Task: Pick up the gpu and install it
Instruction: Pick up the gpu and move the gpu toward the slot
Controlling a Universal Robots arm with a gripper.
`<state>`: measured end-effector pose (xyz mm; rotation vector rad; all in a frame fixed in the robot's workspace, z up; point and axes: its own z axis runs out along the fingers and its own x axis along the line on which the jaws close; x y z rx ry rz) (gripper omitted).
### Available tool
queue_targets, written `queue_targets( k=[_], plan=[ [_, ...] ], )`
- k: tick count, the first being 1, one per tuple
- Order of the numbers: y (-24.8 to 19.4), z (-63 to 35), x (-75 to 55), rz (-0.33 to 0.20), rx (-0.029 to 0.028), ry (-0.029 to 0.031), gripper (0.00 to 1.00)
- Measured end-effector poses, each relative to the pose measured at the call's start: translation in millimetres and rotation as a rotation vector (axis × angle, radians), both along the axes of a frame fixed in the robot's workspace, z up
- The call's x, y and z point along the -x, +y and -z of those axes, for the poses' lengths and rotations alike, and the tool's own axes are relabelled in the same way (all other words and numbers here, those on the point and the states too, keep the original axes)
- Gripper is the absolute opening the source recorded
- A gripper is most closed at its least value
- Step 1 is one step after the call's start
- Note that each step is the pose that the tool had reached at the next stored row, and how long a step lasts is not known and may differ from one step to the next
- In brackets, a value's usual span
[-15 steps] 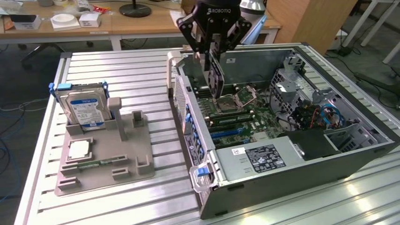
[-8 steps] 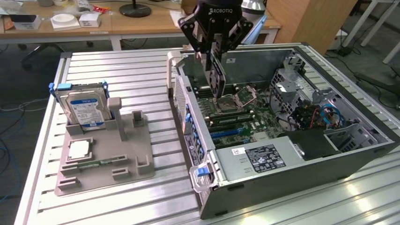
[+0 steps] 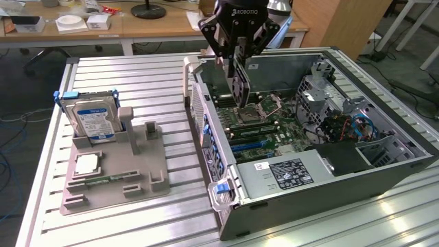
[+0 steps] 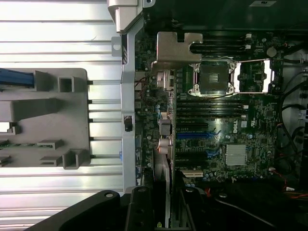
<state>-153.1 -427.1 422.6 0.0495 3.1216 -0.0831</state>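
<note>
Holding the gpu [image 3: 239, 91] by its upper long edge in the part-closed gripper [image 3: 237, 64], on edge, long axis roughly level. Poised above the open computer case [image 3: 384, 170], well clear of the motherboard [image 3: 274, 131]; blue slots [image 3: 250, 146] farther along the board, toward the power supply [image 3: 288, 172].

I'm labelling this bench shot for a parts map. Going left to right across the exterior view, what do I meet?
Hard drive → tall grey post → gpu, held upright → black power-supply label → blue cables.
</note>
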Motion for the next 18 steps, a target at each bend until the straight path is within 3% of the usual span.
queue_targets(
  k=[18],
  plan=[
    [0.0,0.0,-9.2,0.0,0.0,0.0,0.26]
  ],
)
